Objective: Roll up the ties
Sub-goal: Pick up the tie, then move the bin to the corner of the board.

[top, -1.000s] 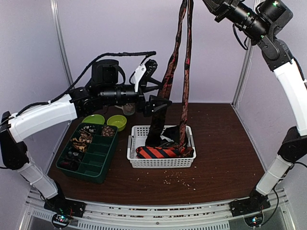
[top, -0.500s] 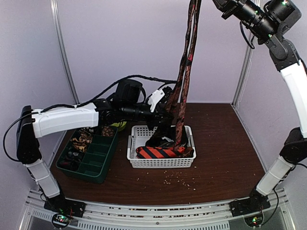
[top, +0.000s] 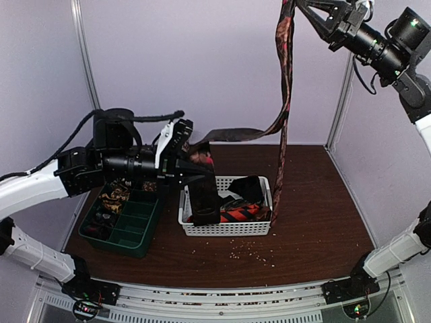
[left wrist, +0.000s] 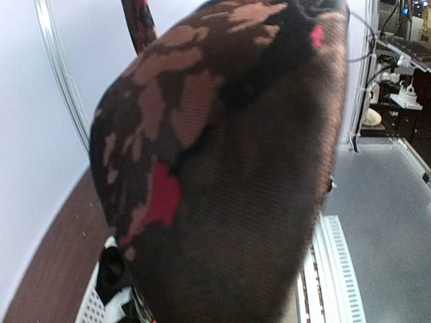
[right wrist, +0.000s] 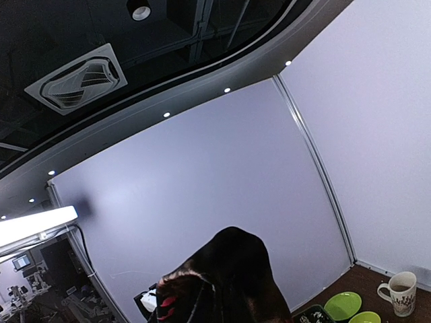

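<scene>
Left pincer (top: pixel 193 159) pulled back, clenched on brown-patterned tie (top: pixel 285 101) (red flecks); right pincer (top: pixel 301 9) grips it overhead.

The dark brown table (top: pixel 316 202) carries a white basket (top: pixel 225 229) near its middle and a green compartment tray (top: pixel 128 232) to its left, the two apart. Pale crumbs (top: pixel 252 252) lie scattered on the bare wood before the basket. By the wall stand two green bowls (right wrist: pixel 342 304) and a mug (right wrist: pixel 402 289). A hanging tie (top: pixel 285 101) ends at the basket's right corner; whether it touches the table is unclear.
</scene>
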Action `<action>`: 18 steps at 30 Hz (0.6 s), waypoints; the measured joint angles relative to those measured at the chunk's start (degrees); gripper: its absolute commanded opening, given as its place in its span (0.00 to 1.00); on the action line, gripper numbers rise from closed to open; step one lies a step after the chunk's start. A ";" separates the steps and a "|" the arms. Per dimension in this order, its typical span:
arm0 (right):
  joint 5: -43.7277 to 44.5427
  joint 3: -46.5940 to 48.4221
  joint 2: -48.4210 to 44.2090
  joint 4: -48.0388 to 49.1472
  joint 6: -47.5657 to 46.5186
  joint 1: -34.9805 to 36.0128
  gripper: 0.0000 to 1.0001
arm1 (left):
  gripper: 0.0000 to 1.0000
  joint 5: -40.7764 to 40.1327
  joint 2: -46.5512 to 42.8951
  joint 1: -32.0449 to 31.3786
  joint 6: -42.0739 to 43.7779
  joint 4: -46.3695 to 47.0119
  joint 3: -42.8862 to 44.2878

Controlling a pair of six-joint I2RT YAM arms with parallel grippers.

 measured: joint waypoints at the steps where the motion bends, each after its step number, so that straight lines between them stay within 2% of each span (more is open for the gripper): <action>1: 0.07 -1.70 -0.24 -0.02 -0.24 0.00 0.00 | 0.00 -0.09 0.11 0.00 -0.09 -0.74 -1.25; 6: 0.87 -10.80 -0.68 -0.11 -0.87 0.00 0.00 | 0.00 -1.92 2.82 -0.28 0.59 -5.55 -6.01; 11: 1.73 -19.52 -2.10 -0.02 -1.46 0.00 0.00 | 0.00 -7.28 10.34 -4.02 3.76 -9.44 -7.54; 18: 3.26 -37.73 -11.41 1.68 -1.51 -0.02 0.00 | 0.00 -12.92 21.97 -9.05 4.44 -11.19 -8.81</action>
